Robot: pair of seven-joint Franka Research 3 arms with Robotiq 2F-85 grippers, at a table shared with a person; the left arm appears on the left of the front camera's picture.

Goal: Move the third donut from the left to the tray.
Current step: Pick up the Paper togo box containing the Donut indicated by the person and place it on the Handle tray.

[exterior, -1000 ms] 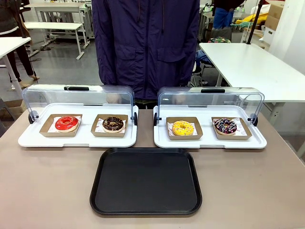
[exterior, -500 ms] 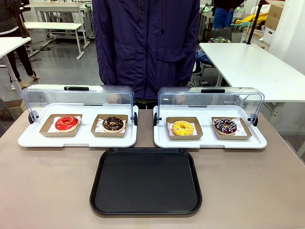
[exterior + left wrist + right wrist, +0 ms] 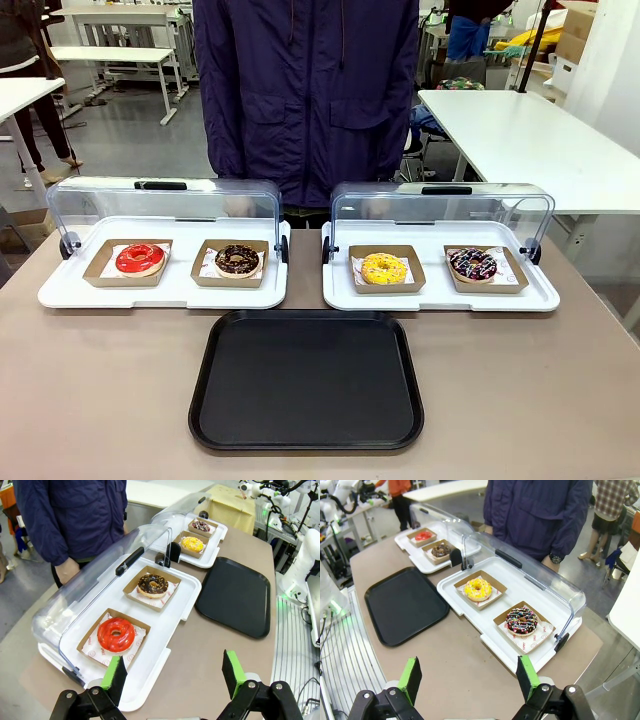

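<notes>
1. While it hangs over the left end of the table [image 3: 100,400], the left gripper [image 3: 173,666] has its green-padded fingers spread wide, with nothing between them.
2. Over the table's right end, the right gripper [image 3: 468,670] is likewise parted and grasps nothing. It is poised high up, well away from the right white tray [image 3: 440,298].
3. On the left half of that tray lies the third donut from the left [image 3: 383,267], a yellow-iced, sprinkled ring in its brown cardboard square, below the raised clear lid [image 3: 440,205].
4. On the right half of the same tray sits the dark drizzled donut [image 3: 472,263], also in a cardboard square.
5. At the middle of the table's near edge lies the black tray [image 3: 306,380], just in front of both white trays and apart from them.
6. The left white tray [image 3: 160,295] carries the red donut [image 3: 140,258] on its left half and the chocolate donut [image 3: 237,259] on its right half.
7. A person [image 3: 305,90] in a dark blue jacket stands at the far edge, behind the gap between the two white trays.
</notes>
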